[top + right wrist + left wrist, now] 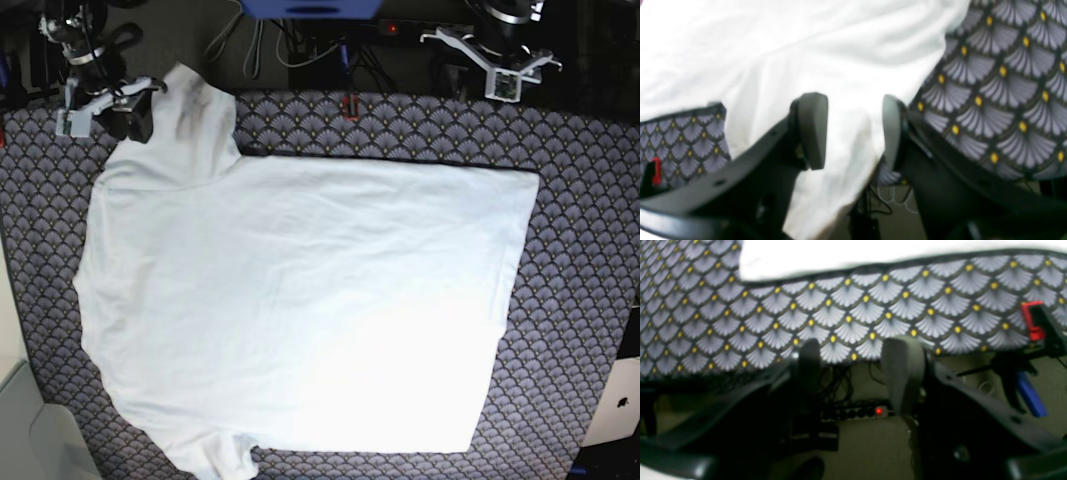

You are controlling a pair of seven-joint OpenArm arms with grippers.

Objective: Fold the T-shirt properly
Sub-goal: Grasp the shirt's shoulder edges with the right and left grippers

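We see the wrinkled white cloth T-shirt flat; our right gripper straddles its sleeve, our left gripper gapes empty.

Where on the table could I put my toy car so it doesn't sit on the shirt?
The widest bare strip of the patterned tablecloth runs along the base view's right side, beside the T-shirt. A narrower strip lies along the top edge, between the shirt and the red clamp. The rest is crowded: the shirt covers the middle, and the right gripper hovers at its top-left sleeve.

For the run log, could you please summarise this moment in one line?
T-shirt: spread flat, unfolded | right gripper: open at sleeve | left gripper: open, off shirt
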